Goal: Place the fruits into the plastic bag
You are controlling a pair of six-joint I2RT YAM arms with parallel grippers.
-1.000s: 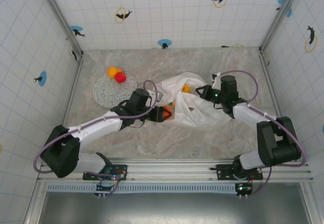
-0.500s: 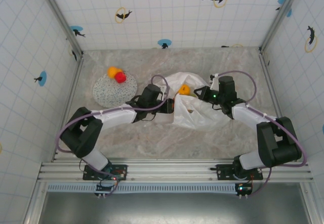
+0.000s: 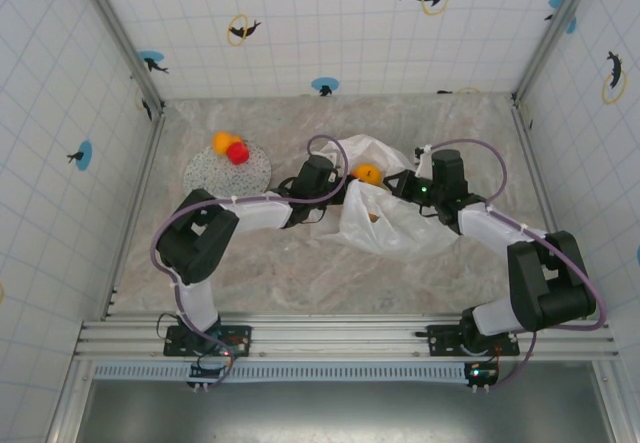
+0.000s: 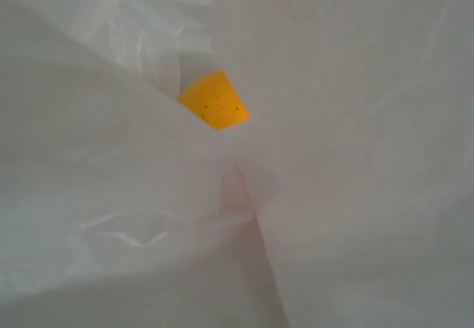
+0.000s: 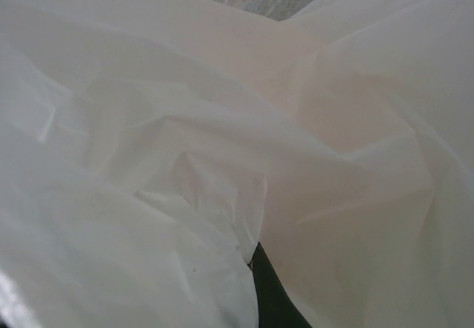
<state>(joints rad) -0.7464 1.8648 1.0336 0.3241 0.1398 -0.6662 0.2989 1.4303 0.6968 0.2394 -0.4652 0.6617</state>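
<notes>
While the L gripper (image 3: 338, 191) sits at the left mouth of the bag (image 3: 390, 228), I can't tell how wide its jaws are or whether they hold anything (film hides the tips). R gripper (image 3: 402, 182) is against the bag's right edge; its jaws are shut. Bag lies crumpled mid-table, btwn both arms. A bagged orange (image 3: 367, 173) shows in its far opening. L wrist cam has a yellow-orange fruit (image 4: 213, 100) peeking btwn folds. Plate orange (image 3: 221, 142) & red fruit (image 3: 237, 153) touch on the far rim of the plate (image 3: 215, 185), well apart from bag.
</notes>
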